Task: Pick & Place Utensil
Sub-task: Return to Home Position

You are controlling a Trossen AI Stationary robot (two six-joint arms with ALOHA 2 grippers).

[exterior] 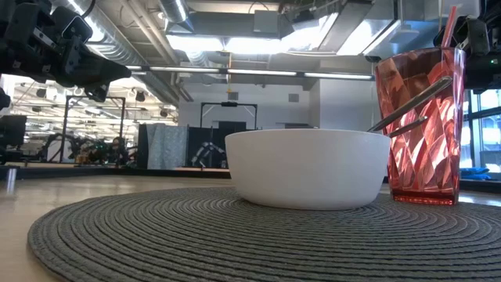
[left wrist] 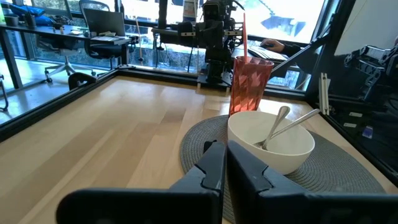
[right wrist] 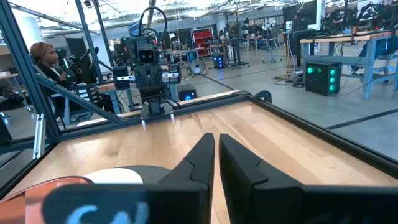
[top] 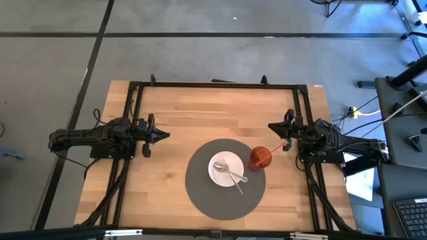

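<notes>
A white bowl (top: 226,169) stands on a round grey placemat (top: 200,193). Two metal utensils (top: 235,175) lie with their heads in the bowl and their handles leaning over its rim (left wrist: 287,122). A red faceted cup (top: 259,159) with a red straw (left wrist: 244,34) stands on the mat's right edge, next to the bowl. My left gripper (top: 165,135) hovers shut to the left of the mat, pointing right. My right gripper (top: 271,126) hovers shut to the right of the cup, pointing left. Neither touches anything.
A black frame rail (top: 213,85) runs around the wooden table (top: 187,113). Bare wood lies between the two grippers, on the far side of the mat. A person (right wrist: 42,57) sits beyond the table's left side.
</notes>
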